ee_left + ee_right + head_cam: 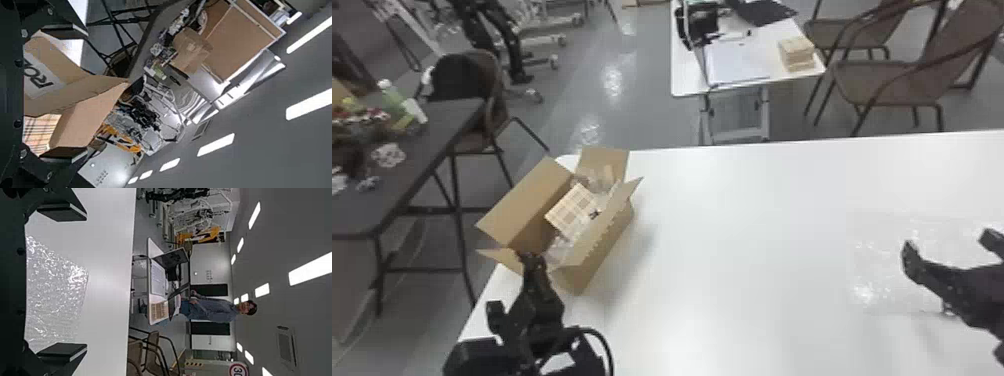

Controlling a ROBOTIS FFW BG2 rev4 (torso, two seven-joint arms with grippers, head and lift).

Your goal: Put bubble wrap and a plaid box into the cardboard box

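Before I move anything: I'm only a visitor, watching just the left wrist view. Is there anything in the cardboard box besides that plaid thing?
Observer: Yes, the head view shows clear wrap around the plaid box.

Operator: Oh, like packing stuff! And where's the other, um, end effector?

Observer: The right end effector is open above a sheet of bubble wrap that lies on the white table.

Plaid box (37, 131) partly visible in the open cardboard box (80, 121), dark table (143, 53) beyond
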